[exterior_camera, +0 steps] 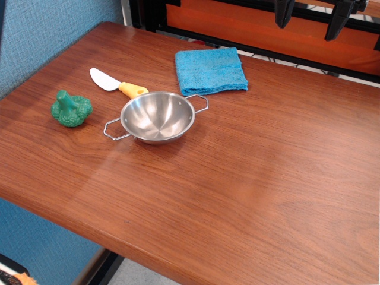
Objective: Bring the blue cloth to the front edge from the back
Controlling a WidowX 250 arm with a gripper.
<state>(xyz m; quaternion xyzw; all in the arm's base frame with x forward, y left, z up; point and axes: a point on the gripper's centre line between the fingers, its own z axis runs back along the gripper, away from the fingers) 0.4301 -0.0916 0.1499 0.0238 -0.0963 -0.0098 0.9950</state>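
Observation:
The blue cloth (211, 71) is a folded turquoise towel lying flat at the back of the wood-grain table, just behind the steel bowl (158, 116). My gripper (313, 13) hangs at the top of the view, above and to the right of the cloth and well clear of it. Its two black fingers (284, 12) are spread apart with nothing between them. The front edge (77, 225) is the rounded rim of the tabletop at the lower left, far from the cloth.
A steel bowl with wire handles stands mid-table. A white knife with a yellow handle (116, 83) lies to its left. A green toy broccoli (71, 109) sits further left. A blue wall panel (41, 35) borders the left side.

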